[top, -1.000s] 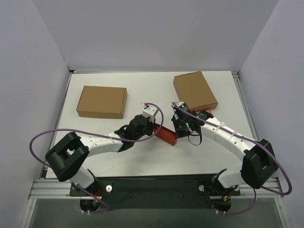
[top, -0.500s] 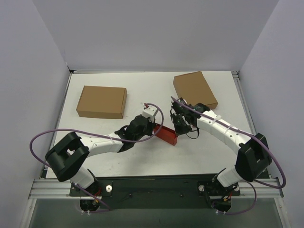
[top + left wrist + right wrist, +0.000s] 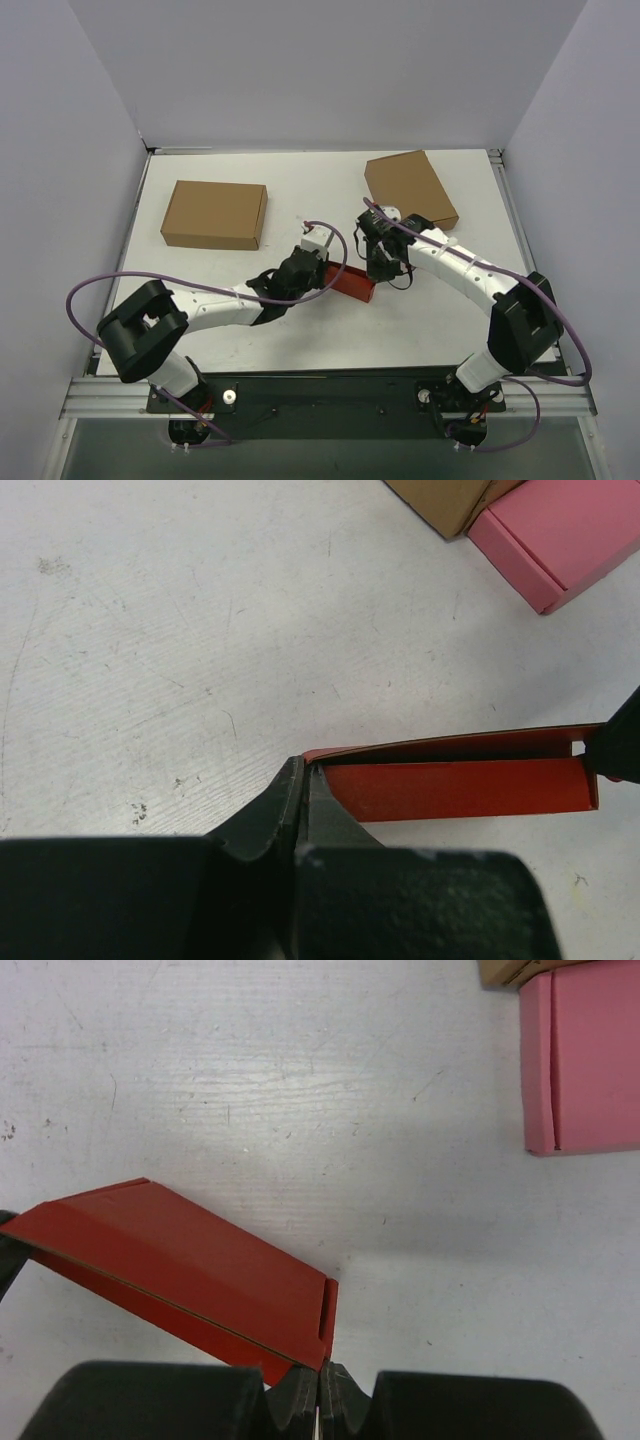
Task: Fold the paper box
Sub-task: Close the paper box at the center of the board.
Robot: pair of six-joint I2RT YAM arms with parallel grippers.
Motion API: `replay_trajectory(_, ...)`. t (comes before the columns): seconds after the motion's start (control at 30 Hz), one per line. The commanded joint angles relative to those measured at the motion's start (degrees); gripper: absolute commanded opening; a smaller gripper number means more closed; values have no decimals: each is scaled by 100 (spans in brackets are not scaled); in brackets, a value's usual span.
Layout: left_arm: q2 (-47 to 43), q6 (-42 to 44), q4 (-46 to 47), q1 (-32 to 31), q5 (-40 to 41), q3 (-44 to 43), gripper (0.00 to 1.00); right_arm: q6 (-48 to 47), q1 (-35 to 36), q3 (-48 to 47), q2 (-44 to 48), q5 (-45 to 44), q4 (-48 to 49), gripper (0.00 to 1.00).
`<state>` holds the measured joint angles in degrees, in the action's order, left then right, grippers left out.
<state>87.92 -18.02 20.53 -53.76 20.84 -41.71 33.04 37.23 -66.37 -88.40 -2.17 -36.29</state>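
The paper box is bright red, partly folded, and lies on the white table between the arms. My left gripper is shut on the box's left end wall; in the left wrist view the jaws pinch the red edge and the box stretches away to the right. My right gripper is shut at the box's right end; in the right wrist view its tips close on the corner of the narrow end flap of the box. Its dark finger shows at the box's far end.
Two brown cardboard boxes stand at the back, one on the left and one on the right. A small pink box lies beside the right brown box, close behind my right gripper; it also shows in the left wrist view.
My right arm has swung its forearm toward the back and its gripper has settled at the box's right end. My left gripper and the red box have shifted slightly right.
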Motion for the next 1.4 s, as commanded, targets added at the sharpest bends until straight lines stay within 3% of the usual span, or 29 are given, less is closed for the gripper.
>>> replay_trajectory(0.0, 270, -228, -1201, -161, -45, 137, 0, 607, 74, -105, -11, -318, 183, 0)
replay_trajectory(0.6, 182, -518, -1192, -355, 131, 348, 0, 1126, 144, 897, 561, -767, 922, 0)
replay_trajectory(1.37, 392, -747, -1508, -346, 61, -65, 0, 1143, 311, 1565, 859, -881, 668, 0)
